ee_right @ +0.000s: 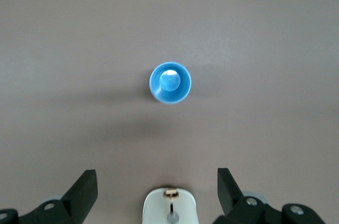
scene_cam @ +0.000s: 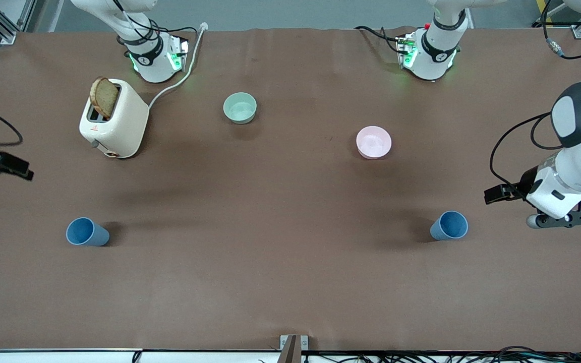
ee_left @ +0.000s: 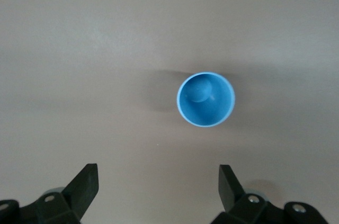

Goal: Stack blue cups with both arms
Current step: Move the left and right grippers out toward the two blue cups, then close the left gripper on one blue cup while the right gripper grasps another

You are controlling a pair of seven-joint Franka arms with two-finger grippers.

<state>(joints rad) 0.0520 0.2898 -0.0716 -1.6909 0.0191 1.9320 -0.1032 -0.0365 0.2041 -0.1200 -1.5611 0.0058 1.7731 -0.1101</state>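
Fingers (ee_left: 85,187) on my left gripper (ee_left: 159,192) and right gripper (ee_right: 157,192) are spread, empty. 2 blue cups (scene_cam: 449,225) (scene_cam: 86,232) stand upright on the tabletop (scene_cam: 290,282) — 1 toward each arm's end, well apart. I'd centre each rim between them before descending.

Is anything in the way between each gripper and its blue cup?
Nothing visible. The left gripper hangs open with only bare table between it and its cup. The right gripper is open too, with a clear path to the other cup. Both cups stand upright and empty.
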